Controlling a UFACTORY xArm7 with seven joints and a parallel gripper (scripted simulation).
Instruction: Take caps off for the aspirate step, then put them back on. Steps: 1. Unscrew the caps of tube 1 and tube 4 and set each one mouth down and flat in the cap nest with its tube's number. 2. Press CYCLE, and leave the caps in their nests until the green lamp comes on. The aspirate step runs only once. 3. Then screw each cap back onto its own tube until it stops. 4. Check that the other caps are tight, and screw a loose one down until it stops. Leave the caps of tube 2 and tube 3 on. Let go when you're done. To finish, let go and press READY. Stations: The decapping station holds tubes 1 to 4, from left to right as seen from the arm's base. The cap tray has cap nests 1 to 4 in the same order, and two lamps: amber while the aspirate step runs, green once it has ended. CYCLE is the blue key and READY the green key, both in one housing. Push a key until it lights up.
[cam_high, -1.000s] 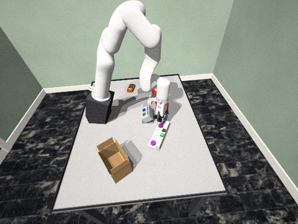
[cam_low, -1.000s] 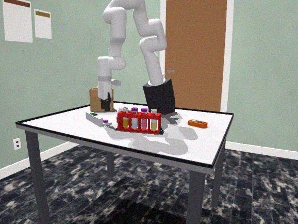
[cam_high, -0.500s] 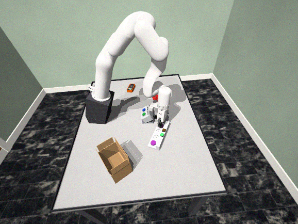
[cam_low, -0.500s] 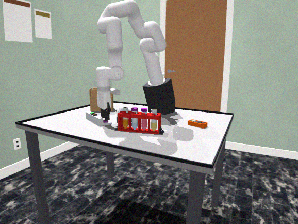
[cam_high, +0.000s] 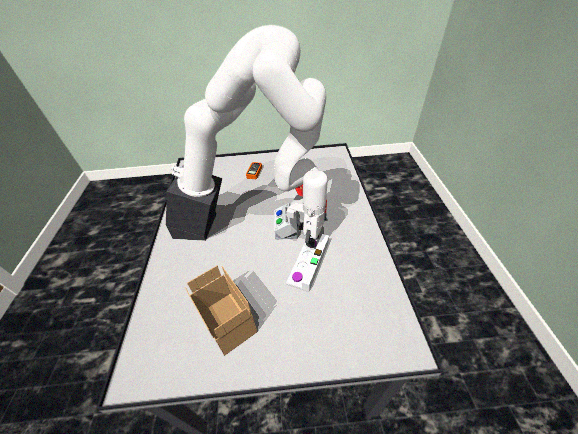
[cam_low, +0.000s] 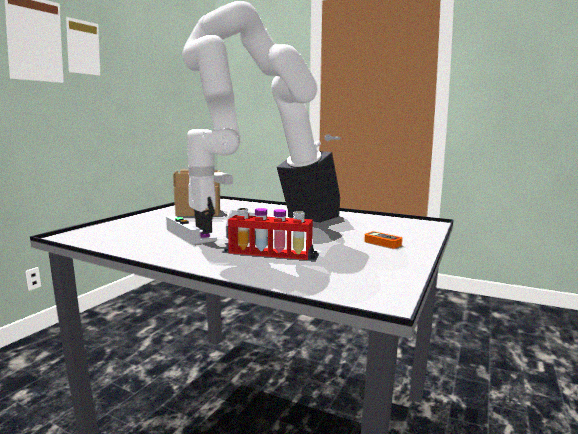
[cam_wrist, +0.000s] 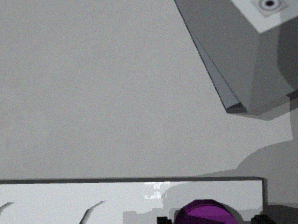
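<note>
Jaws half spread straddle the small round purple plastic cap (cam_wrist: 206, 213) in the white cap tray (cam_wrist: 125, 200), not yet pinching; light, rigid, best gripped across its sides.

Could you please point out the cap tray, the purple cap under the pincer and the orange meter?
cap tray (cam_high: 303, 283), top view, its near end.
purple cap (cam_wrist: 206, 214), wrist view, its top face.
orange meter (cam_low: 383, 239), exterior view, its top.
</note>
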